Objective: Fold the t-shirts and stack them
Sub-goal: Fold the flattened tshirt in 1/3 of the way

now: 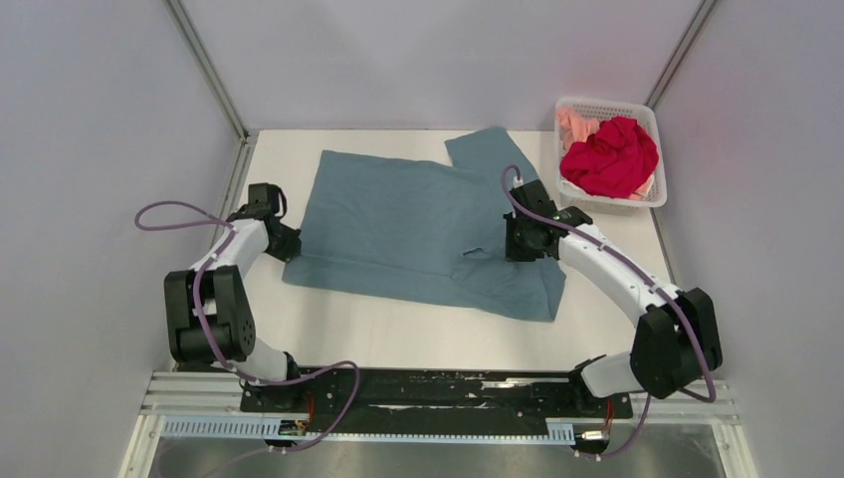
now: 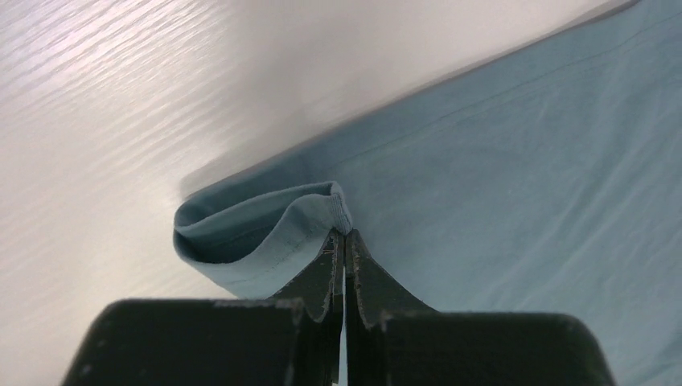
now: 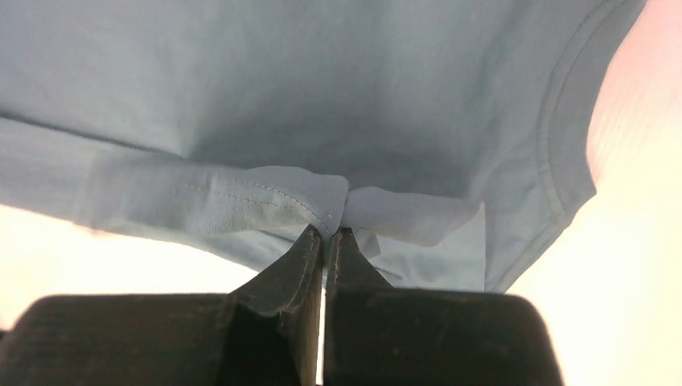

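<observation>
The large teal-blue t-shirt [image 1: 418, 224] lies spread on the white table. My left gripper [image 1: 287, 242] is shut on its near left hem corner, which curls up at the fingertips in the left wrist view [image 2: 265, 229]. My right gripper [image 1: 513, 244] is shut on a pinched fold of the same shirt near its right side, which shows in the right wrist view [image 3: 322, 201] just left of the collar. The red t-shirt [image 1: 612, 157] and the peach-pink t-shirt [image 1: 574, 126] lie bunched in the basket.
A white mesh basket [image 1: 657, 194] stands at the far right corner of the table. Grey walls close in on the left, back and right. The arm bases sit on a black rail [image 1: 438, 383] at the near edge.
</observation>
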{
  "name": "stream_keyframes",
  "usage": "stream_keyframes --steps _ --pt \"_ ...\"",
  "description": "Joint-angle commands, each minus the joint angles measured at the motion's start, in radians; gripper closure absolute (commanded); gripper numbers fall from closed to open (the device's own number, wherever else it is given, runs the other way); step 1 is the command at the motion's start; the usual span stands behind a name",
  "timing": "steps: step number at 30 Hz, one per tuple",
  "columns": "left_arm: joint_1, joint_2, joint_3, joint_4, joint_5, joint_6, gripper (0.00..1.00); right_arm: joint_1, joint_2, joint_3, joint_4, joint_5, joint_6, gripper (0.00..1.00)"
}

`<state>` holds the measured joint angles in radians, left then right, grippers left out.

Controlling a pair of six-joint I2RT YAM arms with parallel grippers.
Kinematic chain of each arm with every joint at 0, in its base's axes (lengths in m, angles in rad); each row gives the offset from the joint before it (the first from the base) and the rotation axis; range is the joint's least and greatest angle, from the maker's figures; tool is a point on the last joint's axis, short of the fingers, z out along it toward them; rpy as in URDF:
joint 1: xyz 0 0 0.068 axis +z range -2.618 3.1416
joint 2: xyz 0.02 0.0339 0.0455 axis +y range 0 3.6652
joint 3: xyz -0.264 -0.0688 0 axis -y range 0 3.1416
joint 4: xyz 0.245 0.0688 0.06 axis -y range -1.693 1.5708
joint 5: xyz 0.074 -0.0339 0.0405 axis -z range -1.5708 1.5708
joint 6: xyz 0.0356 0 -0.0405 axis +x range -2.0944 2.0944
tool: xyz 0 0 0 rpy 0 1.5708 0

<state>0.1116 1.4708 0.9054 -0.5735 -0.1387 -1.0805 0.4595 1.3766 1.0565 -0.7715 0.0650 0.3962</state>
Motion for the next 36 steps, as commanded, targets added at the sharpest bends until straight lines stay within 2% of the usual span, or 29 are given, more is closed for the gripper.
stream_keyframes --steps 1,7,11,17,25,36 --pt "-0.001 0.1 0.093 0.059 0.003 0.031 1.0 -0.024 0.062 0.056 0.09 0.059 -0.026 1.0" --pt "-0.001 0.197 0.162 0.051 -0.012 0.036 1.0 -0.046 0.126 0.095 0.151 0.116 -0.056 1.0" --pt "-0.001 0.203 0.177 0.045 -0.028 0.045 1.0 -0.051 0.131 0.108 0.152 0.112 -0.081 1.0" --pt "-0.001 0.161 0.167 0.069 -0.012 0.059 1.0 -0.05 0.054 0.113 0.18 0.098 -0.146 1.0" --pt "-0.001 0.146 0.211 0.08 0.0 0.072 1.0 -0.053 0.062 0.148 0.181 0.117 -0.174 1.0" --pt "-0.004 0.253 0.33 0.066 0.001 0.106 1.0 -0.07 0.134 0.183 0.19 0.141 -0.19 0.98"
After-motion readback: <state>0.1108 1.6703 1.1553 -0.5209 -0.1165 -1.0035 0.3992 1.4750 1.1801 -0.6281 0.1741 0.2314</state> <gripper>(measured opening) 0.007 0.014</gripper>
